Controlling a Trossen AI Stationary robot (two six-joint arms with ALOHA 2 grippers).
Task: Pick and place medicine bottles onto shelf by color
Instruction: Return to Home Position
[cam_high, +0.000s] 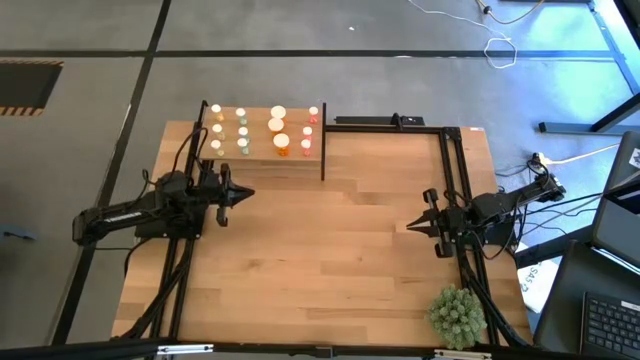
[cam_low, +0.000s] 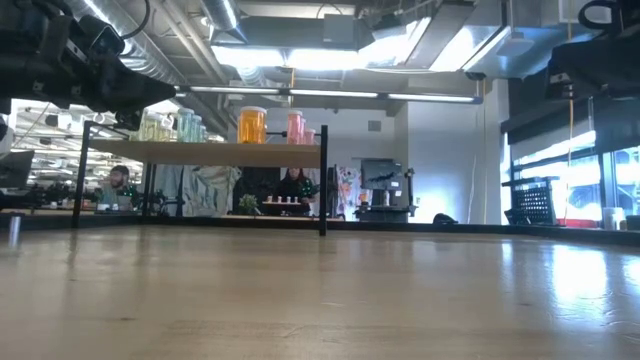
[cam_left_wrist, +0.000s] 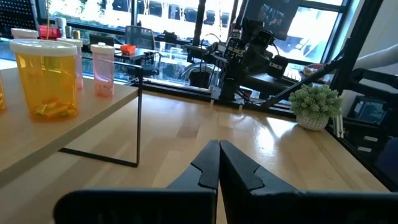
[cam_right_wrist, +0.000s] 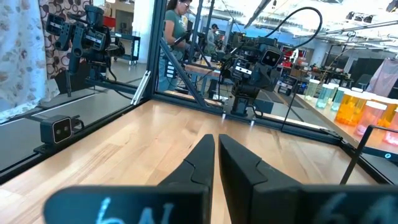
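Bottles (cam_high: 278, 125) all stand on the shelf (cam_high: 260, 141) at the table's (cam_high: 330, 260) far left corner. Left gripper (cam_high: 248, 194): fingers pressed together, empty, near left edge by the shelf. Right gripper (cam_high: 410, 225): pressed together, empty, near right edge.

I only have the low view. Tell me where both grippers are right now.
Observer: In the high view, the left gripper hangs over the table beside the shelf's long edge, apart from it. The right gripper faces it from the table's right side.
Operator: Confirm neither one is carrying a bottle.
Observer: Confirmed. Each wrist view shows its own gripper shut and empty.
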